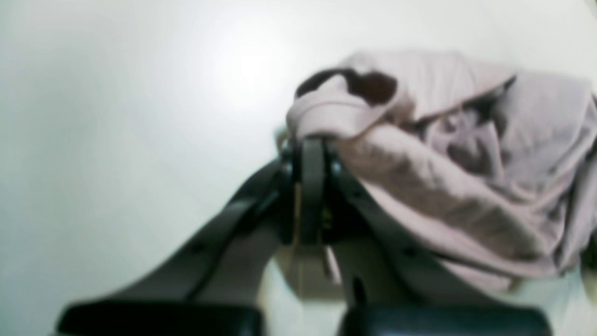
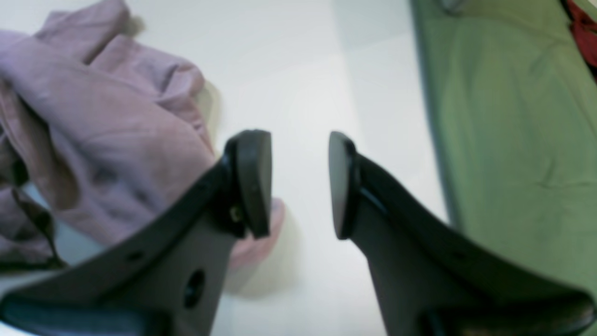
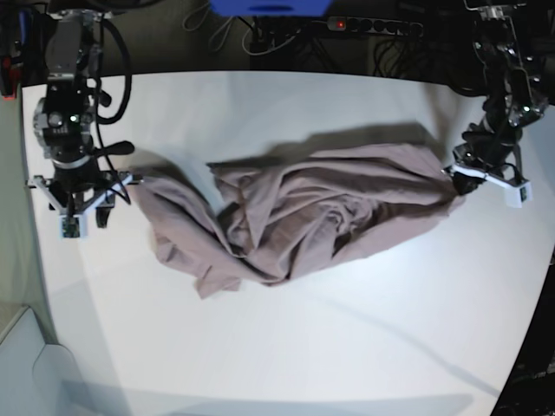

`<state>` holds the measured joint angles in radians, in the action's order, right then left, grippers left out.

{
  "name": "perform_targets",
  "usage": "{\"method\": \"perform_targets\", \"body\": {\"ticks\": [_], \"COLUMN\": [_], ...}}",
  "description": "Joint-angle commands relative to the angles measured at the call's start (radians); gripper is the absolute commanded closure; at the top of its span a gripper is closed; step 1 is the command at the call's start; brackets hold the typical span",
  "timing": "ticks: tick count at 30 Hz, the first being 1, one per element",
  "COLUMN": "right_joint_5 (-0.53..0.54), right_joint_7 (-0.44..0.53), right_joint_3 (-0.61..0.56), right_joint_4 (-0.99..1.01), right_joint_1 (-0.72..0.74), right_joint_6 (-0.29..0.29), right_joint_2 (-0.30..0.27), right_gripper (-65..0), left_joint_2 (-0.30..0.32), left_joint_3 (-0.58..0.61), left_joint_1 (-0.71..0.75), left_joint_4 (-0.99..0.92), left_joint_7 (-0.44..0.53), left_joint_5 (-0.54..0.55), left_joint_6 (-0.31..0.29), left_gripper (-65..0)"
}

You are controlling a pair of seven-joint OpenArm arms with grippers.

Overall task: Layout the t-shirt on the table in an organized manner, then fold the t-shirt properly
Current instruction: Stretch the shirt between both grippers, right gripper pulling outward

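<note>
The mauve t-shirt (image 3: 303,217) lies crumpled and stretched sideways across the middle of the white table (image 3: 347,347). My left gripper (image 1: 310,140) is shut on a bunched edge of the t-shirt (image 1: 443,186); in the base view the left gripper (image 3: 457,176) holds the shirt's right end. My right gripper (image 2: 300,182) is open and empty, its jaws a couple of fingers' width apart over bare table, just beside the t-shirt (image 2: 107,140). A fold of cloth lies under its left finger (image 2: 252,182). In the base view the right gripper (image 3: 85,204) stands at the shirt's left end.
In the right wrist view the table's edge runs close on the right, with a green surface (image 2: 513,116) beyond it. In the base view a power strip and cables (image 3: 373,26) lie behind the table's far edge. The table's left edge (image 3: 26,260) is near my right arm.
</note>
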<state>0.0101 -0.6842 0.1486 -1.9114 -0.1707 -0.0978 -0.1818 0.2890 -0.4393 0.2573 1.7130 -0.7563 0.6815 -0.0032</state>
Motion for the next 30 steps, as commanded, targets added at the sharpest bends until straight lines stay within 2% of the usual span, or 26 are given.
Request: {"method": "perform_targets", "body": {"ticks": [1, 4, 9, 13, 24, 30], "right_joint_5": [-0.003, -0.003, -0.003, -0.003, -0.003, -0.003], "right_joint_7": [0.019, -0.004, -0.027, -0.025, -0.025, -0.019], "right_joint_3": [-0.013, -0.076, -0.179, -0.211, -0.220, -0.220], "right_joint_4": [-0.018, -0.018, -0.018, -0.018, -0.020, -0.013], "right_joint_1": [-0.010, -0.025, -0.080, -0.114, -0.206, -0.203], "right_joint_6": [-0.013, -0.049, -0.052, -0.052, -0.052, -0.052], "right_joint_2": [-0.005, -0.003, -0.003, -0.003, -0.011, -0.006], "right_gripper": [-21.4, -21.4, -21.4, -21.4, -21.5, -21.5], "left_joint_2": [0.020, 0.020, 0.019, 0.016, 0.020, 0.020], "left_joint_3": [-0.022, -0.049, -0.052, -0.054, -0.056, -0.056], "left_joint_1": [-0.006, -0.010, -0.010, -0.011, -0.017, -0.017], "left_joint_4": [0.017, 0.017, 0.017, 0.017, 0.017, 0.017], "left_joint_7": [0.017, 0.016, 0.016, 0.016, 0.016, 0.016], "left_joint_5": [0.010, 0.010, 0.010, 0.010, 0.010, 0.010], "left_joint_6": [-0.002, -0.002, -0.002, -0.002, -0.002, -0.002], "left_gripper": [-0.4, -0.4, -0.4, -0.4, -0.4, -0.4]}}
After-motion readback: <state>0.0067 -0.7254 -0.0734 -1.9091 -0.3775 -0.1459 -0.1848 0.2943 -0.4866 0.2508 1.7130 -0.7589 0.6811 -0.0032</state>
